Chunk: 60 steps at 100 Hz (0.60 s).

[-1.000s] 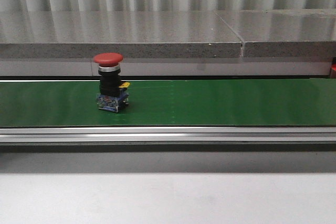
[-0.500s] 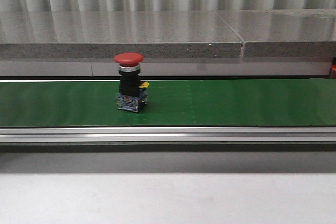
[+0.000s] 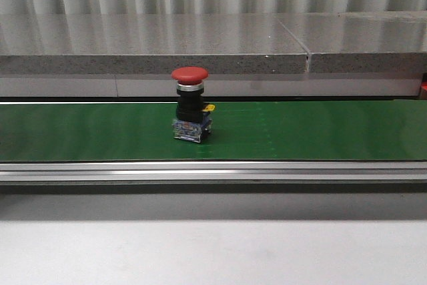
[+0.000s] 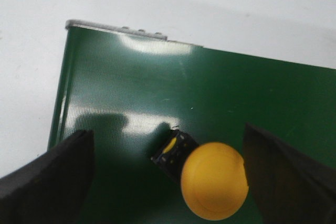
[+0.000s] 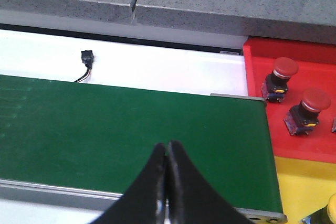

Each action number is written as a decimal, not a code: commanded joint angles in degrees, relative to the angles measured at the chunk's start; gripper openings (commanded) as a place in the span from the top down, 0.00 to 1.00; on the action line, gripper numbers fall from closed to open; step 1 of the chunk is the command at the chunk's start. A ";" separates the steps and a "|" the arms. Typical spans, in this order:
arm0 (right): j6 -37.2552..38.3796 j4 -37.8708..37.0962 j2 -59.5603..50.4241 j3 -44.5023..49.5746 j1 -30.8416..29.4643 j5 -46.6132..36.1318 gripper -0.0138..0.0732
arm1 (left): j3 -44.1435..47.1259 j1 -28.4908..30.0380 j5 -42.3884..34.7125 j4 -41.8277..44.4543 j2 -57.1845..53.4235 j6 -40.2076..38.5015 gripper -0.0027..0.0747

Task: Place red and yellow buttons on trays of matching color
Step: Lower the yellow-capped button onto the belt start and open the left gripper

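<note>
- While a red button stands upright on the green belt a little left of the middle in the front view, no arm shows in that view.
- Its red dome cap sits on a silver collar, above a black body and a blue block with a yellow tab on its right side.
- Seen from the left wrist, the left gripper has its fingers spread wide apart, one on each side of a yellow button on the belt near its end; neither finger touches it.
- Seen from the right wrist, the right gripper has its fingertips pressed together with nothing between them, above the belt's near edge.
- Past the belt's end lies a red tray with two red buttons standing in it, well apart from the gripper.
- Nearer than it lies a yellow tray.
</note>
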 commanded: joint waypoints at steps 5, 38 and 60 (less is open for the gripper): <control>-0.66 0.27 -0.22 -1.47 0.10 -4.08 0.92 | -1.44 -0.46 -1.61 -4.05 -6.07 2.30 0.25; -0.66 0.27 -0.22 -1.47 0.10 -4.08 0.92 | -1.44 -0.46 -1.74 -12.12 -17.95 10.91 0.25; -0.66 0.27 -0.22 -1.47 0.10 -4.08 0.92 | -0.15 -0.46 -3.18 -15.01 -24.35 15.30 0.25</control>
